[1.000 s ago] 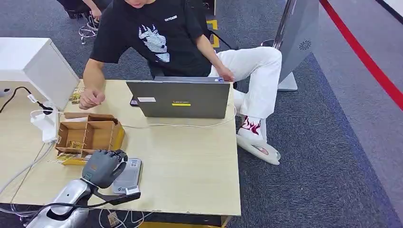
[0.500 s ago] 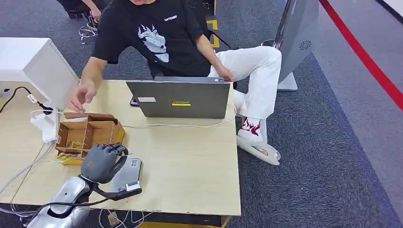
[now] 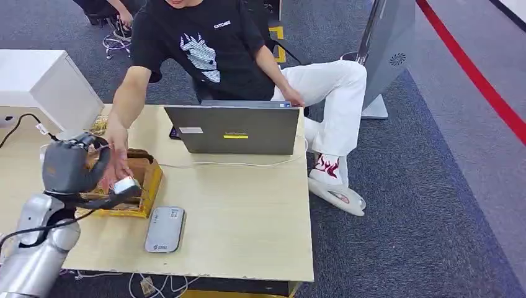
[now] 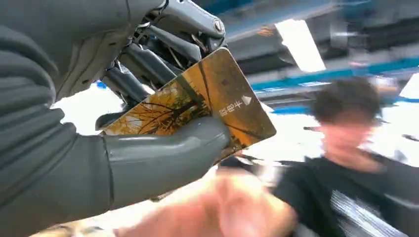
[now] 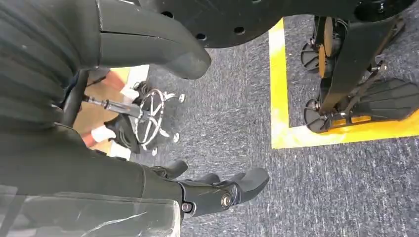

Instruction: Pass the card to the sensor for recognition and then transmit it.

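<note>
Your left hand point(image 3: 69, 166) is raised above the left side of the table point(image 3: 248, 217), over the open cardboard box point(image 3: 139, 180). It grips the card point(image 4: 207, 106) — in the left wrist view the thick thumb point(image 4: 163, 158) presses on the card's face while the darker fingers point(image 4: 143, 64) back it from the other side. The card is orange-brown with a tree pattern, a small arrow and printed characters near one edge; its free corner sticks out past the thumb.

A person point(image 3: 211, 49) in a black T-shirt and white trousers sits at the far side of the table, leaning in. Their hand point(image 3: 116, 155) reaches down to just beside your left hand, over the box; whether it touches the card you cannot tell from the head view, and in the left wrist view that hand is a blur below the card.

The grey sensor pad point(image 3: 165, 228) lies flat on the table near the front edge, to the right of your left arm and apart from the raised hand. A grey laptop point(image 3: 234, 129) stands open at the far side, its back towards you, with a white cable point(image 3: 236, 164) running along the table in front of it.

Your right hand point(image 5: 217, 192) hangs low beside the body above grey carpet — its fingers are loosely curled and apart, and it holds nothing.
</note>
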`<action>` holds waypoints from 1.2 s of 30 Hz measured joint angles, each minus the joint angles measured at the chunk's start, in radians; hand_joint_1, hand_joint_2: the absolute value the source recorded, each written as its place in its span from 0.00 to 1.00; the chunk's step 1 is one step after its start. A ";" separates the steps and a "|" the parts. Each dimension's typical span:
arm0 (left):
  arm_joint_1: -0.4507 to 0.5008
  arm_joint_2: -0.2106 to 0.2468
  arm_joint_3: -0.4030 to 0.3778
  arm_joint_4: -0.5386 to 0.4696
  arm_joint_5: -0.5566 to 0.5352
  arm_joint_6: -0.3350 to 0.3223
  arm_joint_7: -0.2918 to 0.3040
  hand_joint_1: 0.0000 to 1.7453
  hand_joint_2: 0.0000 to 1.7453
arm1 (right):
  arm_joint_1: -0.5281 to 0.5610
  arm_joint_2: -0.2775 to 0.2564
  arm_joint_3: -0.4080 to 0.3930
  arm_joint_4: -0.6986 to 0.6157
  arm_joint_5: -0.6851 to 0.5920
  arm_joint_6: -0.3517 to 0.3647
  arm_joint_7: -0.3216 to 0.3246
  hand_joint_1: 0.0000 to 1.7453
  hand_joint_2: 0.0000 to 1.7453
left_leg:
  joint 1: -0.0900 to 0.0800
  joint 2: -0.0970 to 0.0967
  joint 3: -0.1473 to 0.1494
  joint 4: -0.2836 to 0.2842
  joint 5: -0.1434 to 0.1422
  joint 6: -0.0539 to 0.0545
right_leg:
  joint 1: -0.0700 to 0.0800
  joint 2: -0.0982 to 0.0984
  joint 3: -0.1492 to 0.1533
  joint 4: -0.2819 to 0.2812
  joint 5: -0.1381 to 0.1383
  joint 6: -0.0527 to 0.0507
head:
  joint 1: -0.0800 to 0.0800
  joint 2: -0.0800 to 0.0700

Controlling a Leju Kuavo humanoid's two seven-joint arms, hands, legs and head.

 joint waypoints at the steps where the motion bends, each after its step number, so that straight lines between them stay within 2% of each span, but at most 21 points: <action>1: -0.005 0.002 0.019 0.011 0.003 0.000 -0.013 1.00 1.00 | 0.000 0.000 0.000 0.000 0.002 0.001 0.000 0.00 1.00 | 0.000 0.000 0.000 0.000 0.000 0.000 | 0.000 0.000 0.000 0.000 0.000 0.000 | 0.000 0.000; 9: -0.002 -0.015 0.061 0.076 -0.012 0.033 -0.033 1.00 1.00 | -0.006 0.000 -0.001 0.000 0.010 0.000 0.002 0.00 1.00 | -0.001 -0.001 -0.001 0.000 0.000 0.000 | -0.001 -0.001 0.000 -0.001 0.000 0.000 | 0.001 0.000; 10: 0.000 -0.018 0.064 0.079 -0.010 0.035 -0.034 0.19 1.00 | -0.006 0.000 -0.001 0.000 0.011 0.000 0.001 0.00 1.00 | -0.001 -0.001 -0.001 0.000 0.000 0.001 | -0.001 0.000 0.000 -0.001 0.000 0.000 | 0.001 0.000; 11: 0.001 -0.020 0.069 0.083 -0.008 0.039 -0.034 0.00 1.00 | -0.006 0.000 -0.002 0.000 0.011 -0.001 0.002 0.00 1.00 | -0.001 0.000 -0.001 0.000 0.000 0.001 | -0.001 0.000 0.000 -0.001 0.000 0.001 | 0.001 0.000; 26: 0.049 -0.048 0.104 0.098 0.005 0.074 -0.050 0.00 1.00 | -0.007 0.000 -0.016 0.000 0.013 -0.004 0.002 0.00 1.00 | -0.001 -0.001 -0.001 0.000 0.000 0.001 | -0.001 0.000 0.000 -0.001 0.000 0.001 | 0.001 0.000; 33: 0.059 -0.056 0.106 0.098 0.004 0.075 -0.051 0.00 1.00 | -0.007 0.000 -0.018 0.000 0.013 -0.006 0.002 0.00 1.00 | -0.001 -0.001 -0.001 0.000 0.000 0.001 | -0.001 0.000 0.000 -0.001 0.000 0.001 | 0.001 0.000; 36: 0.094 -0.074 0.106 0.070 0.009 0.052 -0.077 0.00 1.00 | -0.007 0.002 -0.024 0.000 0.012 -0.014 0.002 0.00 1.00 | -0.001 0.000 0.000 0.000 0.000 0.001 | -0.001 0.001 -0.001 -0.001 0.000 0.001 | 0.001 0.000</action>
